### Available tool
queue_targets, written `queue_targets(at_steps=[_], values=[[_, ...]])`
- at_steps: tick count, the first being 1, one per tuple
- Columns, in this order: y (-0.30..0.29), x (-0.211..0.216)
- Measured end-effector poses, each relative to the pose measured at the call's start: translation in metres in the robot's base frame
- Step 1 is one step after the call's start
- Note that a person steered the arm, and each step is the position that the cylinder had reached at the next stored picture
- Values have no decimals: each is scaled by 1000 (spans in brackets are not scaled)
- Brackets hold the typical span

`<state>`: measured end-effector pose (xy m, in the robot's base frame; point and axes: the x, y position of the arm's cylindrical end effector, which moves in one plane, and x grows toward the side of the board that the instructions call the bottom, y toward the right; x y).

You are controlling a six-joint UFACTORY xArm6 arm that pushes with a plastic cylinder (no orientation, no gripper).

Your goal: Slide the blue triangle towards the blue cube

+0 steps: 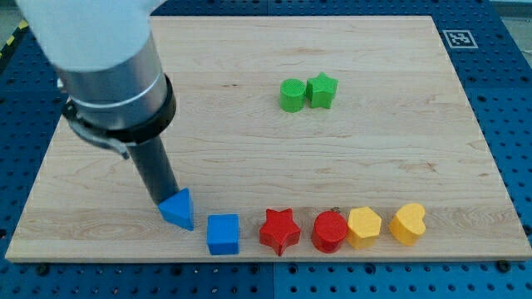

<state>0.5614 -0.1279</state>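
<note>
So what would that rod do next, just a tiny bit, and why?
Probably a short push toward the view's right and slightly down. My tip sits against the blue triangle on its left side, and the blue cube lies just right of and below the triangle, close but seemingly not touching.

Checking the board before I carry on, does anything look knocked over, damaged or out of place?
Nothing stands out. My tip touches the blue triangle, close beside the blue cube; the other blocks look undisturbed.
</note>
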Motion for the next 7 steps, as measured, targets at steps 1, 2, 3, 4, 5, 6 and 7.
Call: queue_targets(at_steps=[1,2,3,4,5,6,7], values=[[0,2],[0,4],[3,-23],[15,-5],[15,2],[15,10],[15,25]])
